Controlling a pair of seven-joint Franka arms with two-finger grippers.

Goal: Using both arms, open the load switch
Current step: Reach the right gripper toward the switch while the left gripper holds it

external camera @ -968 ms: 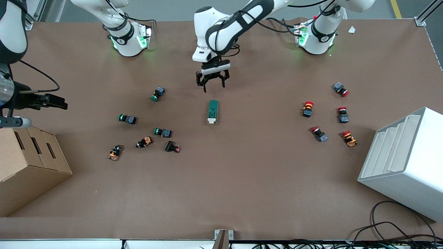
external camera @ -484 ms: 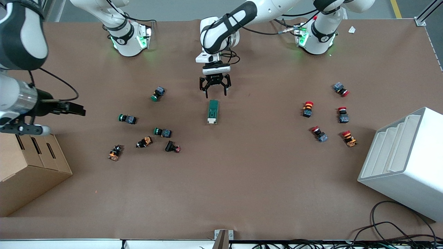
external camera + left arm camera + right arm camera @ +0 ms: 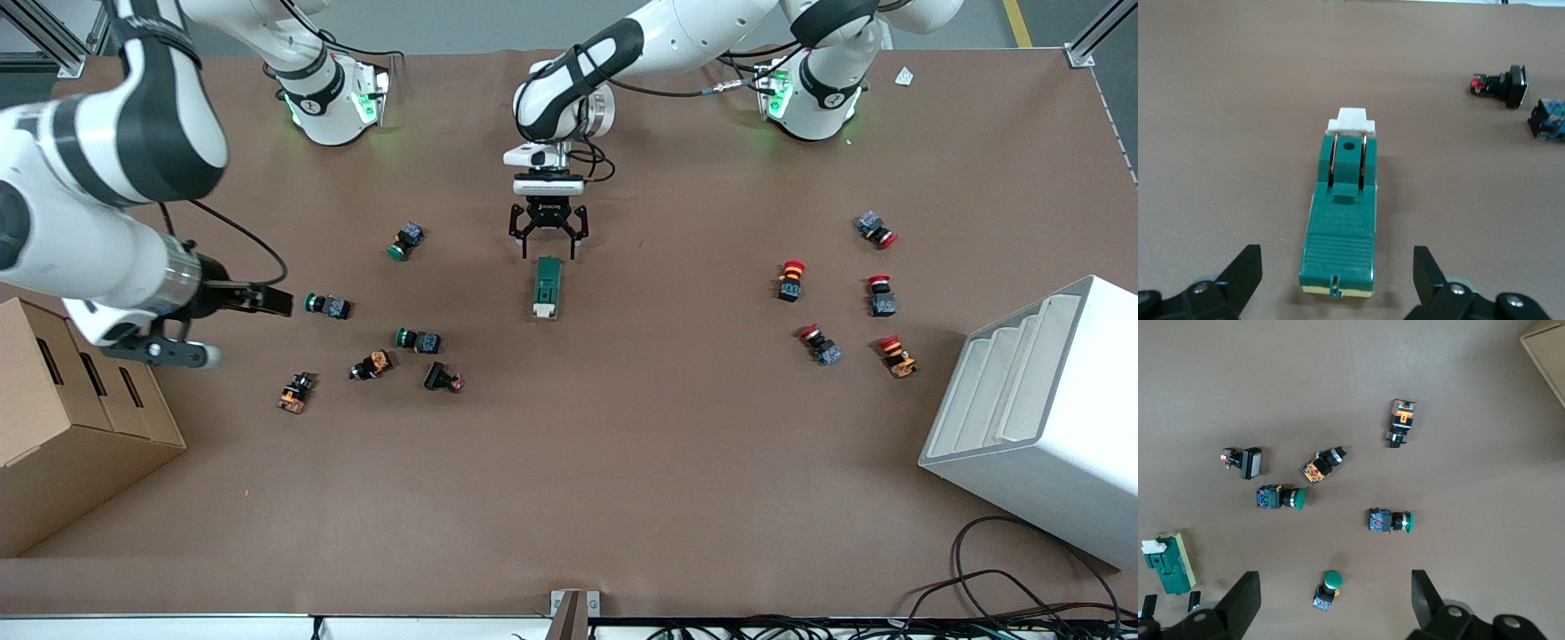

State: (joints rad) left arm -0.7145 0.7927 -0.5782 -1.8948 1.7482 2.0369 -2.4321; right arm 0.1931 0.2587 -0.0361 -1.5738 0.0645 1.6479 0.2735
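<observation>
The load switch (image 3: 547,287) lies flat mid-table, a dark green block whose white lever (image 3: 544,310) is at the end nearer the front camera. My left gripper (image 3: 546,242) hangs open just over the switch's plain green end, one finger to each side and touching nothing. The left wrist view shows the switch (image 3: 1341,227) lengthwise between the spread fingers of the left gripper (image 3: 1337,261). My right gripper (image 3: 280,302) is open in the air over the push buttons toward the right arm's end. In the right wrist view the right gripper (image 3: 1335,585) is empty and the switch (image 3: 1165,563) sits at the edge.
Green-capped and black push buttons (image 3: 327,306) are scattered toward the right arm's end, red-capped ones (image 3: 790,279) toward the left arm's end. A cardboard box (image 3: 71,427) and a white stepped bin (image 3: 1040,418) stand at the two ends. Cables (image 3: 1005,587) lie at the front edge.
The left gripper has come down closer to the switch's green end. The right arm has swung in from the table's end and now hangs over the push buttons.
</observation>
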